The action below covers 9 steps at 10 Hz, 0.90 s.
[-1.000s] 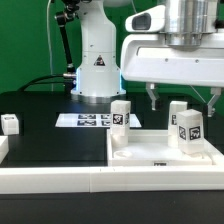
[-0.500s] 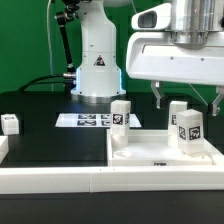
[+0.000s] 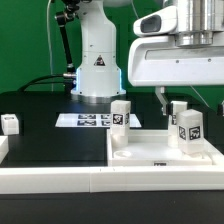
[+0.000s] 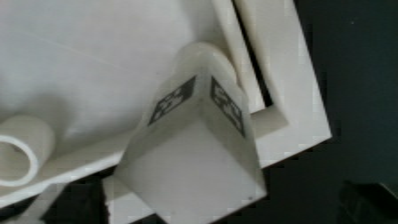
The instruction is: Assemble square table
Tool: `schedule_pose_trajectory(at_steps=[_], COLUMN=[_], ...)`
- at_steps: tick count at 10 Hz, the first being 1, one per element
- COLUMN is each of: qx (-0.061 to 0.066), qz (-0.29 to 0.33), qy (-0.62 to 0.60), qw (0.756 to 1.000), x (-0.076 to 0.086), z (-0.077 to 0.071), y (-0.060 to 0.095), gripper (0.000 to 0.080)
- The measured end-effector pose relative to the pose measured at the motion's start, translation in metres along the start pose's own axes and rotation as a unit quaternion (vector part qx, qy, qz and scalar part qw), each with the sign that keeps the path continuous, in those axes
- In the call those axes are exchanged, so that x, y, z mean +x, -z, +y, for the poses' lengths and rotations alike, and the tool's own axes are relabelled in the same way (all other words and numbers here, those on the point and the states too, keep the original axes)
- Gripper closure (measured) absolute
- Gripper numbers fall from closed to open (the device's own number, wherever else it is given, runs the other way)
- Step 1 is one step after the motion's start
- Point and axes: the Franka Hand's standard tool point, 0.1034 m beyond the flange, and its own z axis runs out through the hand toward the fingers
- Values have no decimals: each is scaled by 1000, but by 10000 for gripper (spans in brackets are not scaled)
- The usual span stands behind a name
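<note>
The white square tabletop [image 3: 150,160] lies at the front on the exterior view's right, rim up. Three white tagged legs stand upright on it: one at its far left corner [image 3: 121,113], one at the back [image 3: 178,111], one nearer the front [image 3: 190,128]. A fourth leg [image 3: 10,123] lies loose on the black table at the left. My gripper [image 3: 190,97] hangs open and empty just above the two right-hand legs, touching nothing. The wrist view shows a tagged leg [image 4: 187,150] from above on the tabletop [image 4: 89,60], near its rim; my fingers are not clear there.
The marker board [image 3: 90,120] lies flat behind the tabletop. The robot base [image 3: 97,65] stands at the back. A long white border rail [image 3: 60,182] runs along the front, and a short piece [image 3: 3,148] sits at the left edge.
My gripper has shifted a little toward the exterior view's right, still open. The legs and tabletop have not moved.
</note>
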Motion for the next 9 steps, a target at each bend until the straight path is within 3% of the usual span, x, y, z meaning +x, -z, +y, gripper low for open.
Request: schedule_pose_trajectory(at_steps=[4,6,9], qx=[-2,0,-1], qz=[0,8,10], qy=[-15,37,90], qw=[1000,999,996], x=[-2,-7,-3], z=[1,-5,-1], y=[0,-1,-1], gripper=[151,151,151])
